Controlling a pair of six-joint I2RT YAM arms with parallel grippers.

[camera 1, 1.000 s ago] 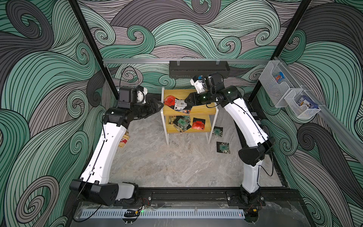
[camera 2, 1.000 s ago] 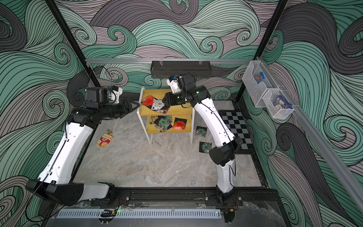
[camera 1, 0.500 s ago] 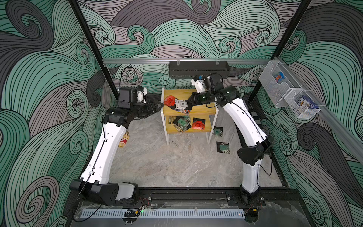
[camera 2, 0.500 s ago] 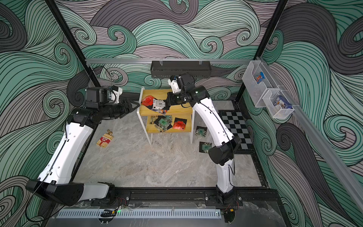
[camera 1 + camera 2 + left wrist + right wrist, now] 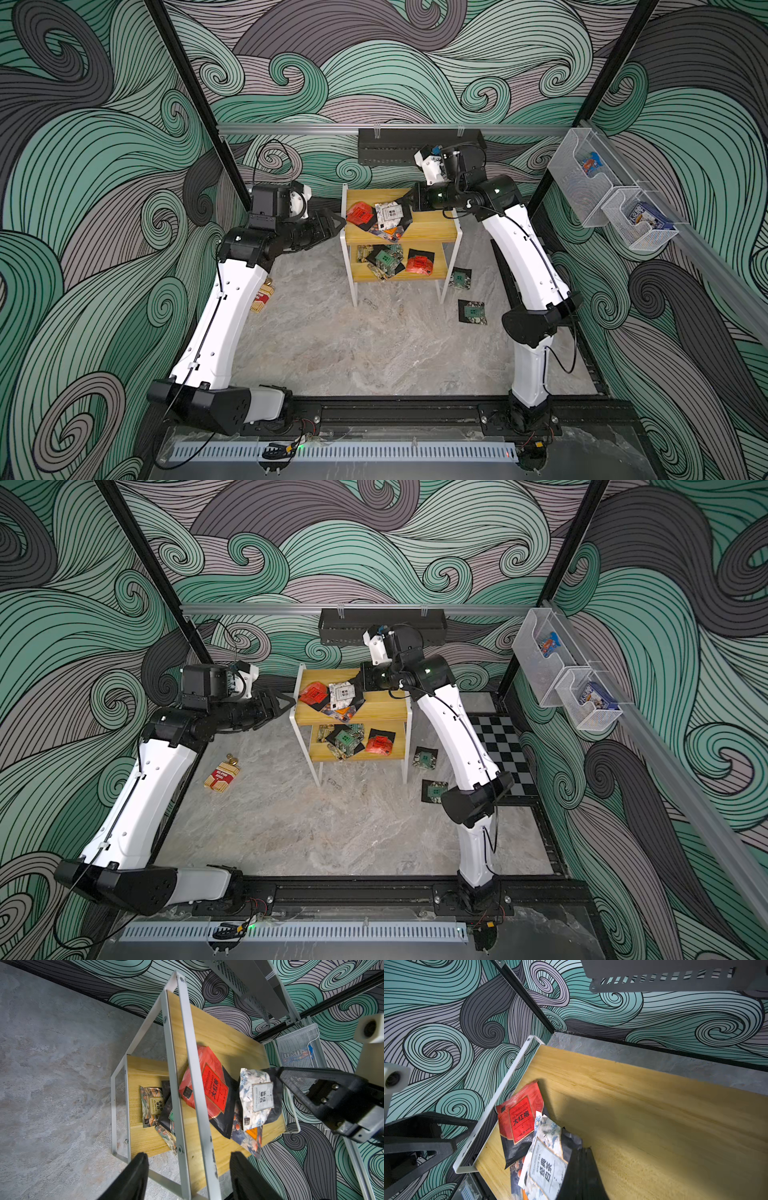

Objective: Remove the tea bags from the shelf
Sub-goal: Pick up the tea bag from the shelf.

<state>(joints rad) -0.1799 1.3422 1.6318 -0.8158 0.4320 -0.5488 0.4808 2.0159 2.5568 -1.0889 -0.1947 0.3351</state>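
- The shelf (image 5: 432, 226) is a small two-level stand with yellow wooden boards and a thin white frame. It stands at the back of the bench (image 5: 374, 353), close to the rear wall.
- Three tea bags overlap on its top board, on the side nearer the left arm. A red tea bag (image 5: 359, 214) lies there with a white tea bag (image 5: 390, 212) partly over it. An orange tea bag (image 5: 392, 236) shows beneath both at the front edge.
- The lower board holds a loose heap. A green tea bag (image 5: 384, 259) lies on patterned ones, with a second red tea bag (image 5: 419, 264) beside it. The left wrist view also shows a yellow-labelled tea bag (image 5: 155, 1105) in the heap.
- Two more lie flat on the bench, off the shelf. A green-labelled tea bag (image 5: 459, 278) is just beside the shelf's right front leg. Another green-labelled tea bag (image 5: 472, 311) is nearer the front.
- The right end effector (image 5: 405, 205) reaches over the top board from the right. Its fingers are together, clamped on the black edge of the white tea bag, which sits tilted over the others.
- The left end effector (image 5: 338, 226) hovers just outside the shelf's left frame. Its fingers are apart and hold nothing.
- A red-and-white carton (image 5: 221, 776) lies on the bench by the left arm, well apart from the shelf.
- A long black tray (image 5: 415, 145) hangs on the rear wall above the shelf.
- Two clear mesh bins (image 5: 590, 183) on the right wall hold blue packets.
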